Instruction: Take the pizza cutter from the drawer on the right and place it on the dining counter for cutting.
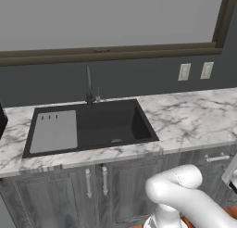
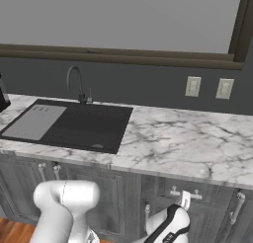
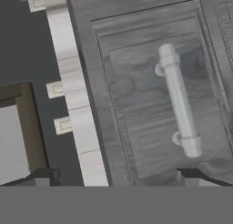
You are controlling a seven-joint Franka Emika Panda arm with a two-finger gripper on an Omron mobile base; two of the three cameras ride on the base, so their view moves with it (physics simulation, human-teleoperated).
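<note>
The drawer (image 3: 150,104) is shut. Its grey wood-grain front and silver bar handle (image 3: 179,100) show close up in the hand view. My gripper (image 3: 117,176) is open, one dark fingertip at each bottom corner, facing the drawer front a short way off and touching nothing. From the right base view, the hand (image 2: 173,222) sits low in front of the drawer (image 2: 185,187) under the marble top. The same drawer (image 1: 214,158) is at the right edge of the left base view. The pizza cutter is hidden. The dining counter is out of view.
A black sink (image 1: 90,127) with a thin faucet (image 1: 89,85) is set in the marble top (image 2: 188,138). Below it are double cabinet doors with silver handles (image 1: 96,181). Two wall outlets (image 2: 207,87) sit on the dark wall under a window.
</note>
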